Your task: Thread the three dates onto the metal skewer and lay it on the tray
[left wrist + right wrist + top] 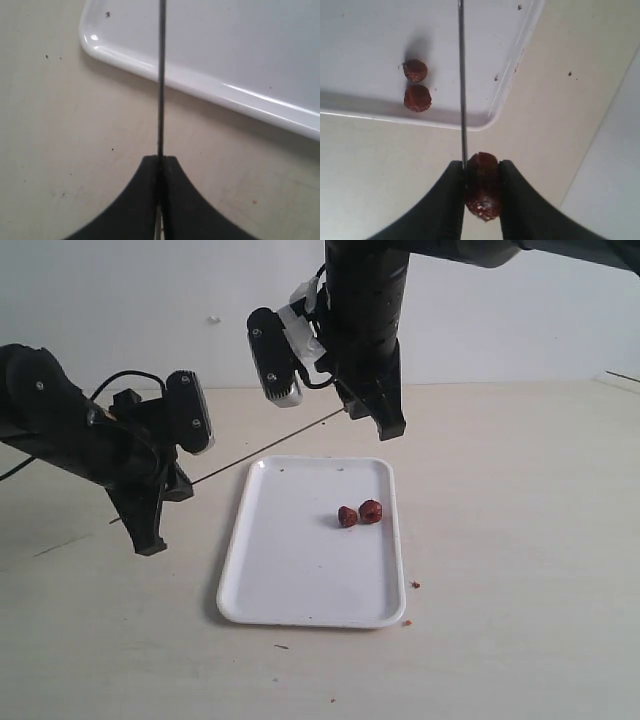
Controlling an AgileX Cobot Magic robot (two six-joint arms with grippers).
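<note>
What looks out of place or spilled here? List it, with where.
Small reddish-brown crumbs lie on the beige table just off the flat white rectangular tray, at its near right corner: likely spilled bits. The thin grey metal skewer meets the wrinkled dark-red date between the right fingers at its edge, not its middle.

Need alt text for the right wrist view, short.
The right gripper grips a date, the thin metal skewer meeting the date's edge. Beyond, two other dates sit close together on the white tray near its rim.
</note>
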